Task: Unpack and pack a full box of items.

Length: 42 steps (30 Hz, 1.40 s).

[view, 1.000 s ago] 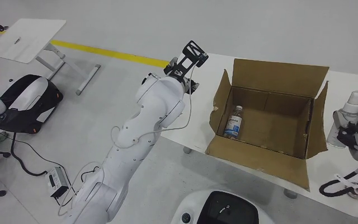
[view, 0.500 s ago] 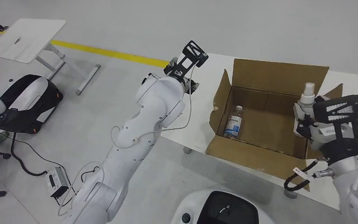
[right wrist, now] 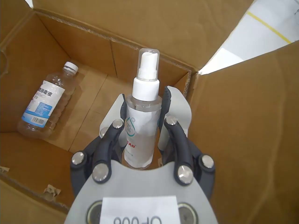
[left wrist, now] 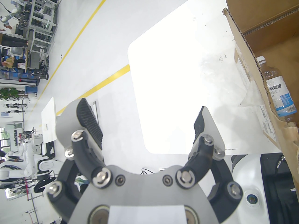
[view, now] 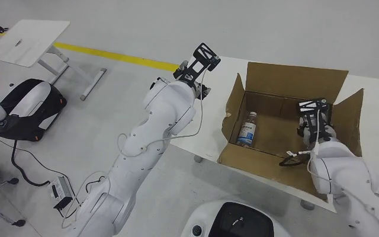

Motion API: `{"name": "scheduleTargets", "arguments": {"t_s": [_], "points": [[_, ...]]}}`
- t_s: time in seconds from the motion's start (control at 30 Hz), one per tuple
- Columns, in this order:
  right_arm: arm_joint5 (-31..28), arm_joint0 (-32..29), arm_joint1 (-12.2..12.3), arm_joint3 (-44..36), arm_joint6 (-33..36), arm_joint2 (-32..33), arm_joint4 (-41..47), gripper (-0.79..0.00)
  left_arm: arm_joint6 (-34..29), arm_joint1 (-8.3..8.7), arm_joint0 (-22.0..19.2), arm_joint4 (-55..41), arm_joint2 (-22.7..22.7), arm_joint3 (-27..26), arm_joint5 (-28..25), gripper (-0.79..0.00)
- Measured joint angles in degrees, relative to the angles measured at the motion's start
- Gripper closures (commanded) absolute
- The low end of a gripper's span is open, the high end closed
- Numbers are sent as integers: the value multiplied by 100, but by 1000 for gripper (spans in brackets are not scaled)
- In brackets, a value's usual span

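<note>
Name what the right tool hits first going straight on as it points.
Likely the box, at its inner wall by the corner, touched first by the spray bottle that the right tool grips; depth is unclear.

Open box (view: pixel 296 80), 1 bottle (view: pixel 247 129) flat — sprayer (right wrist: pixel 142 117) held

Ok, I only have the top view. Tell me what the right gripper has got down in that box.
Observer: The right gripper is shut on a spray bottle, gripped around its body with the nozzle pointing away from the wrist.
Operator: Check the nozzle before it goes down.
Observer: A clear cap covers the white spray head.
Operator: Now give me the left one.
Observer: The left gripper is open, with nothing between its fingers and the white table beyond them.
</note>
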Motion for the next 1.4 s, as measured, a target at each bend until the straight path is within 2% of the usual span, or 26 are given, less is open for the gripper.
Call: {"name": "scheduleTargets", "arguments": {"t_s": [0.27, 0.3, 0.33, 0.37, 0.4, 0.77, 0.83, 0.87, 0.9, 1.17, 1.4], "points": [[36, 445, -256, 799, 444, -346, 218, -3, 0, 0, 0, 0, 0, 0, 0, -785], [21, 480, -278, 854, 472, -372, 220, -102, 0, 0, 0, 0, 0, 0, 0, -785], [0, 508, -298, 906, 505, -399, 214, -348, 0, 0, 0, 0, 0, 0, 0, -785], [-21, 537, -324, 967, 544, -425, 213, -643, 0, 0, 0, 0, 0, 0, 0, -785], [-33, 555, -342, 1009, 563, -440, 211, -785, 0, 0, 0, 0, 0, 0, 0, -785], [-78, 593, -493, 1108, 627, -375, 179, -785, 0, 0, 0, 0, 0, 0, 0, -785], [-124, 560, -503, 936, 566, -293, 258, -428, 0, 0, 0, 0, 0, 0, 0, -785], [-169, 507, -505, 766, 486, -188, 430, -145, 0, 0, 0, 0, 0, 0, 0, -785], [-222, 459, -498, 636, 409, -92, 573, 0, 0, 0, 0, 0, 0, 0, 0, -785], [-1047, -329, -285, -898, -416, 826, 229, 0, 0, 0, 0, 0, 0, 0, 0, -785], [-1171, -988, -161, -2194, -624, 1849, -225, 0, 0, 0, 0, 0, 0, 0, 0, -785]]}}
